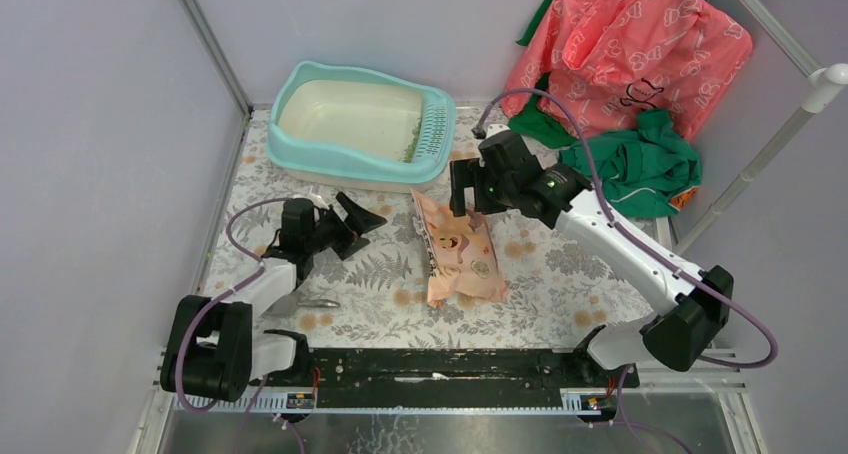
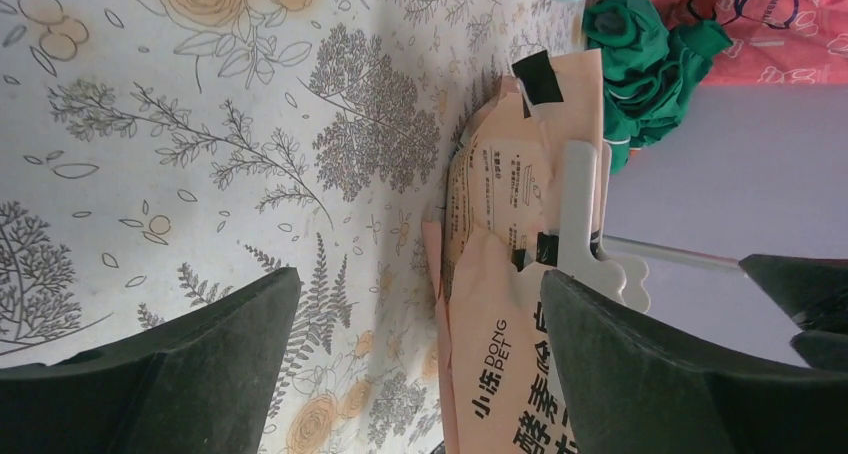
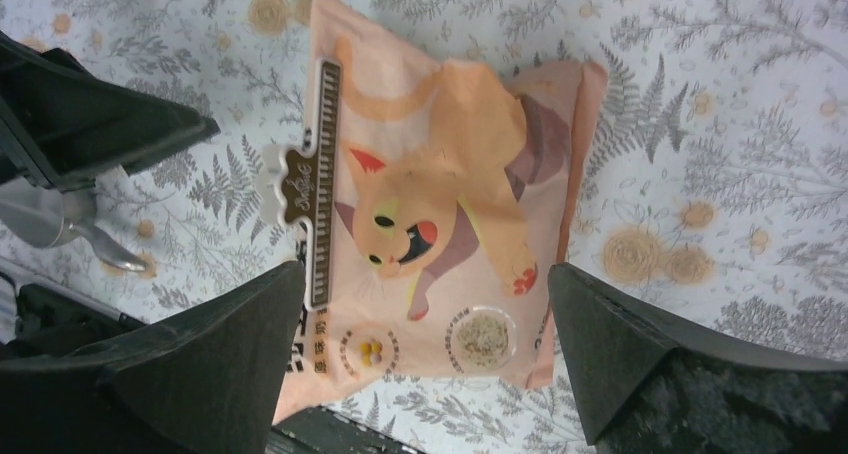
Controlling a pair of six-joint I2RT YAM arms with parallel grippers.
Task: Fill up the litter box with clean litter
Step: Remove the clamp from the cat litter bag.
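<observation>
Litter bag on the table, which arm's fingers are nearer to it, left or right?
Right. The right fingers hang open over the bag, at its far end; the left fingers sit open off to its left, apart.

peach bag (image 2: 495,224), printed "DONG PET", Chinese characters beside it

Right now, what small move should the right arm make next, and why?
Probably lower the right gripper onto the peach bag and close. Its jaws stand open well above the bag, which lies flat and clipped shut, and the litter box looks nearly empty.
</observation>
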